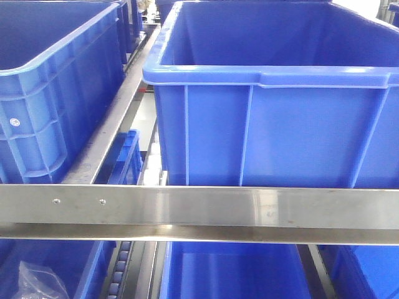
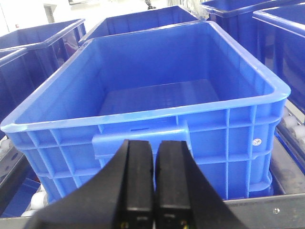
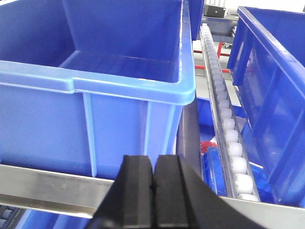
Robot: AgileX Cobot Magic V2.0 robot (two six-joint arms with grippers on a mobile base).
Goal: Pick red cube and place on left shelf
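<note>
The left shelf fills the front view: a brushed steel front rail [image 1: 249, 208] with two small screws, and large blue crates [image 1: 274, 131] in rows behind it. My left gripper [image 2: 155, 142] is shut and empty, in front of an empty blue crate [image 2: 157, 95]. My right gripper [image 3: 154, 157] is shut and empty, over the steel rail [image 3: 43, 183] at the corner of another crate [image 3: 95, 71]. A small red patch [image 3: 208, 144] shows low down beside the roller track; I cannot tell whether it is the red cube. Neither gripper shows in the front view.
A roller track [image 3: 228, 129] of white rollers runs back between the crates. A second crate [image 1: 50, 93] stands at the left, more crates [image 1: 230, 274] sit on the level below, and one holds a crumpled clear plastic bag [image 1: 37, 280].
</note>
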